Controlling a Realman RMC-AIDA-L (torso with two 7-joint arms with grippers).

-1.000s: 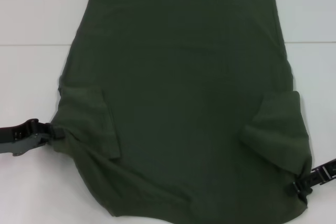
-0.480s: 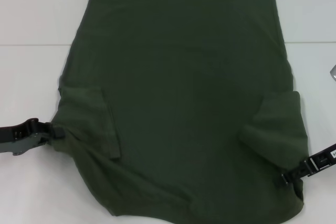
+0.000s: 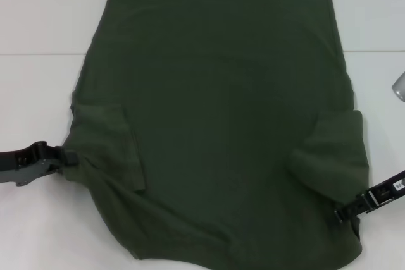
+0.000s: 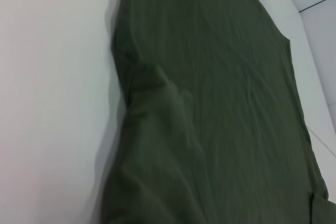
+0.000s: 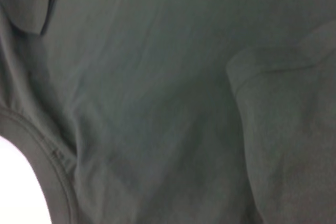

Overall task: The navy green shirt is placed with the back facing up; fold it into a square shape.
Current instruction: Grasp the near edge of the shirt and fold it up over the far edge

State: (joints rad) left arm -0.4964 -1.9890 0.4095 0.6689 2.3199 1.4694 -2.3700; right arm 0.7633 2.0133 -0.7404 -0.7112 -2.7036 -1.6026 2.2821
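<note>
Lying spread across a white table [image 3: 38, 17], the navy green shirt [image 3: 221, 112] fills most of the head view, plain back up, its straight hem at the far edge and its shoulders toward the robot. Both short sleeves are turned inward onto the body — one flap near the left edge, one near the right.

The left gripper [image 3: 66, 157] reaches in from the left at table level and touches the shirt's left edge just below the folded sleeve; cloth bunches around its tip, so it appears clenched on the fabric. The right gripper [image 3: 345, 213] comes in from the lower right and meets the shirt's near right corner below the other sleeve flap, its tip pressed into the fabric there, seemingly pinching it too.

No containers appear in any view.

The left wrist view adds what the head view cannot: the shirt [image 4: 210, 103] seen lengthwise, with soft ridges rising where the left edge is gathered, and bare table [image 4: 52, 77] alongside. The right wrist view is almost all cloth [image 5: 157, 87], showing the ribbed collar band curving at one corner and a sleeve hem — details hidden from the head camera. Neither wrist view shows fingers.
</note>
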